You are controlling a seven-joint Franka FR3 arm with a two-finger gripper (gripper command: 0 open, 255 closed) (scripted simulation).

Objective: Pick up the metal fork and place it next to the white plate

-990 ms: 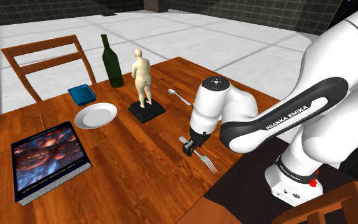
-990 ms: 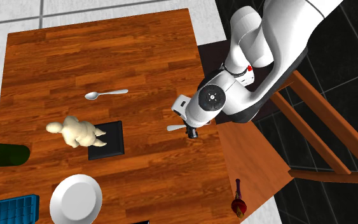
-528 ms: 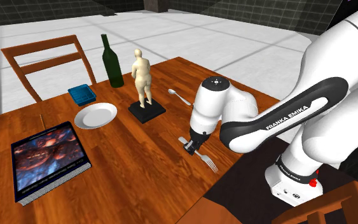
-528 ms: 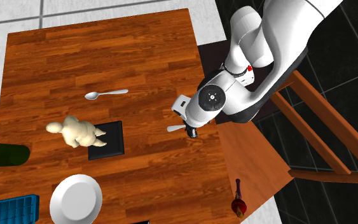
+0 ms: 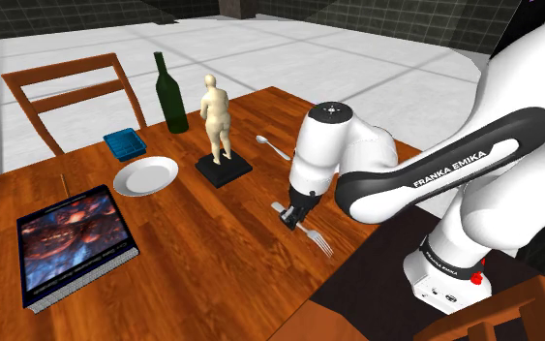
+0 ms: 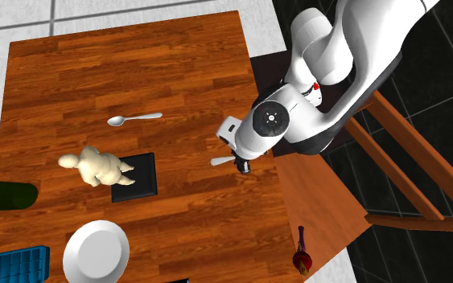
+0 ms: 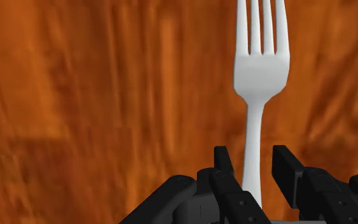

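Note:
A grey metal fork (image 5: 317,238) is near the table's edge closest to the stand, with its handle (image 6: 220,161) sticking out from under the hand. My gripper (image 5: 291,219) points down at its handle. In the wrist view the fork (image 7: 260,70) runs straight out from my gripper (image 7: 254,168), whose two fingers stand close on either side of the handle, shut on it. The fork looks slightly raised off the wood. The white plate (image 5: 146,175) lies further along the table towards the shoulder view's left, and at the lower left of the second exterior view as plate (image 6: 96,252).
A figurine on a black base (image 5: 219,126) stands between the fork and the plate. A spoon (image 5: 275,147), a dark green bottle (image 5: 170,92), a blue tray (image 5: 125,143) and a tablet (image 5: 72,242) share the wooden table (image 5: 212,252). A chair (image 5: 67,97) stands behind it.
The arm's wrist has risen a little, and the gripper and the fork have come up slightly with it. Nothing else on the table has moved.

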